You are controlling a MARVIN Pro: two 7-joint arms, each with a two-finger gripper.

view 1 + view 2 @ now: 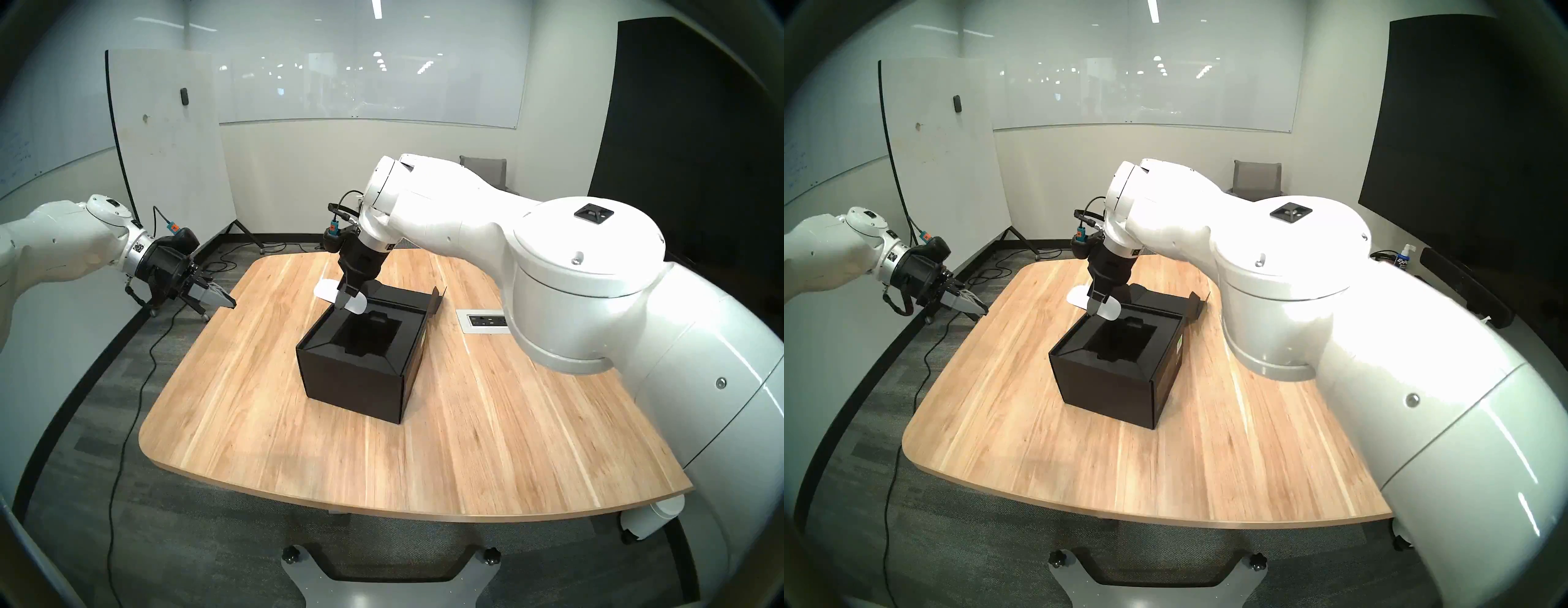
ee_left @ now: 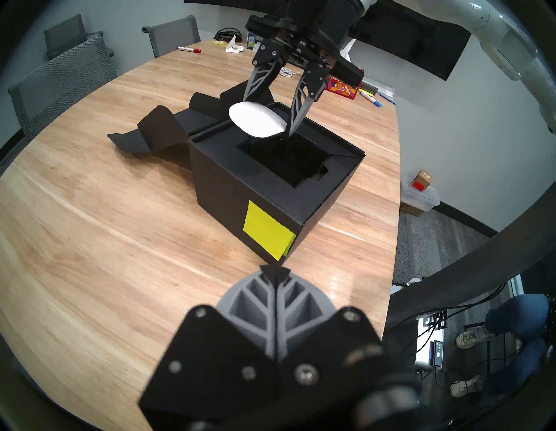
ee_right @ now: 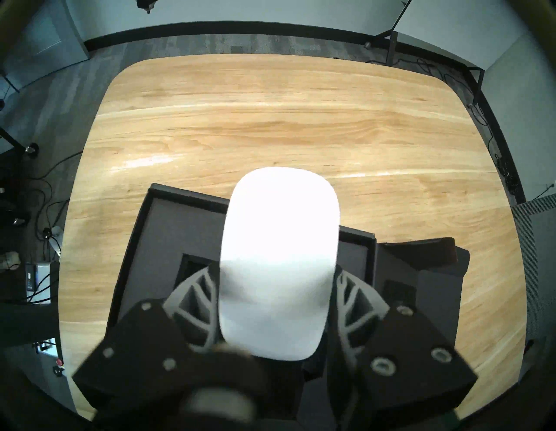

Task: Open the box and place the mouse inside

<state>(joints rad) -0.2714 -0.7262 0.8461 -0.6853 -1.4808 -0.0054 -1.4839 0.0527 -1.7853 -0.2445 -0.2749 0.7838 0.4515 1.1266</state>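
The black box (image 1: 352, 373) (image 1: 1106, 382) (image 2: 234, 192) stands open in the middle of the wooden table (image 1: 297, 441). Its flap lid (image 1: 409, 297) (image 2: 156, 132) is folded back behind it. A yellow-green sticky note (image 2: 267, 234) is stuck on one side wall. The white mouse (image 1: 355, 305) (image 1: 1108, 312) (image 2: 255, 123) (image 3: 278, 255) hangs tilted just above the far edge of the box's dark recess (image 2: 282, 159). My right gripper (image 1: 345, 297) (image 2: 267, 120) (image 3: 276, 271) is shut on its two long sides. My left gripper (image 1: 229, 302) (image 1: 982, 312) (image 2: 274, 271) is shut and empty, off the table's left edge.
A socket panel (image 1: 487, 320) is set into the table right of the box. A red patterned tissue box (image 2: 344, 88), markers (image 2: 189, 49) and a cable lie at the table's far right end. Grey chairs (image 2: 60, 81) and a whiteboard (image 1: 169, 148) stand around.
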